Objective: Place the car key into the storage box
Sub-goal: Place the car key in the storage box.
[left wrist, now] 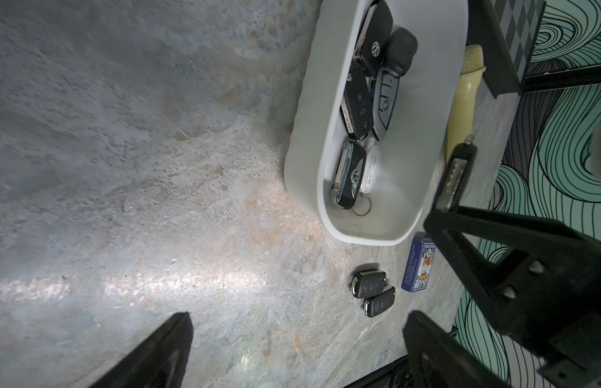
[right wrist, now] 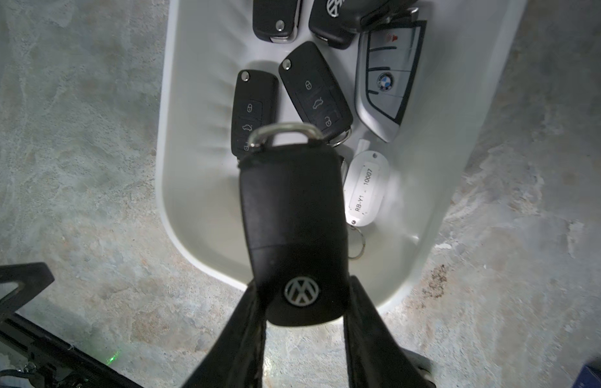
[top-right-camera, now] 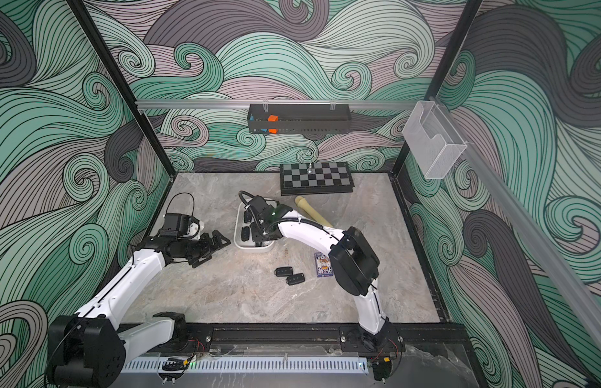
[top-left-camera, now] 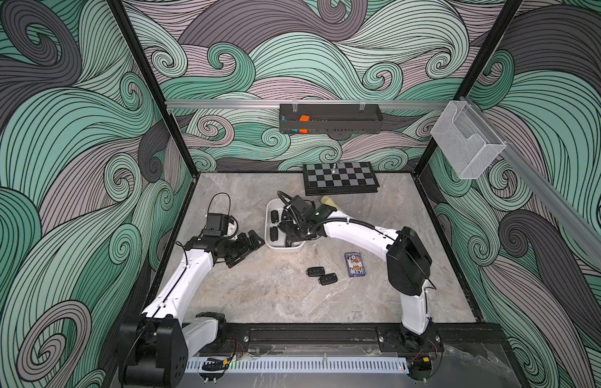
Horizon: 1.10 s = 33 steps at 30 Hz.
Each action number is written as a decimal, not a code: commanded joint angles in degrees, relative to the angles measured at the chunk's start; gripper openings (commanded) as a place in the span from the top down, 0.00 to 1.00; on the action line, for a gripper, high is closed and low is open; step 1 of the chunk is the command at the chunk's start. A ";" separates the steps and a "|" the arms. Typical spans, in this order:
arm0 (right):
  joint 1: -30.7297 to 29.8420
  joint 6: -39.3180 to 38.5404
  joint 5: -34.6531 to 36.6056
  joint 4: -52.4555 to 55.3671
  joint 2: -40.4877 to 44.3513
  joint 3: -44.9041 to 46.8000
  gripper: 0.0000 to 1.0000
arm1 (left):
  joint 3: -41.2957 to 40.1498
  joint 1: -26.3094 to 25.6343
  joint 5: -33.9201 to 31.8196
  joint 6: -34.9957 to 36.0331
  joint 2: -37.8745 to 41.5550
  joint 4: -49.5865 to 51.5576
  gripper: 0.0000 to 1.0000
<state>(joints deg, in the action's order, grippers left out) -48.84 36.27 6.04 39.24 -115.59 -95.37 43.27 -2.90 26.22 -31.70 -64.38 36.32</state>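
My right gripper is shut on a black car key with a VW badge, its metal loop pointing away from the fingers. It hangs over the near end of the white storage box. Several other keys and a white tag lie inside. In both top views the right gripper hovers over the storage box. My left gripper stands open and empty, left of the box. Two loose black keys lie on the table nearer the front.
A blue card pack lies right of the loose keys. Right of the box rests a cream microphone, with a chessboard at the back wall. On the walls hang a black perforated tray and a clear holder.
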 commanded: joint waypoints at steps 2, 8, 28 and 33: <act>-0.20 2.64 0.91 1.82 -4.54 -4.82 0.74 | -0.01 1.30 0.66 2.64 1.18 1.82 0.01; -0.29 3.89 3.48 6.16 -11.31 -11.96 0.73 | -0.46 2.39 1.29 2.57 1.51 1.47 0.01; -0.29 5.15 5.03 11.81 -19.61 -22.80 0.53 | -0.86 3.38 2.43 2.00 1.49 0.07 0.01; -0.29 4.60 5.01 11.75 -16.35 -23.55 0.45 | -0.75 3.69 2.48 2.24 0.86 0.57 0.01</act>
<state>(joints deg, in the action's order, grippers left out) -48.90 40.10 10.26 49.93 -135.15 -117.80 42.48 0.01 27.68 -30.30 -63.53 36.38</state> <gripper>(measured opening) 0.543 0.986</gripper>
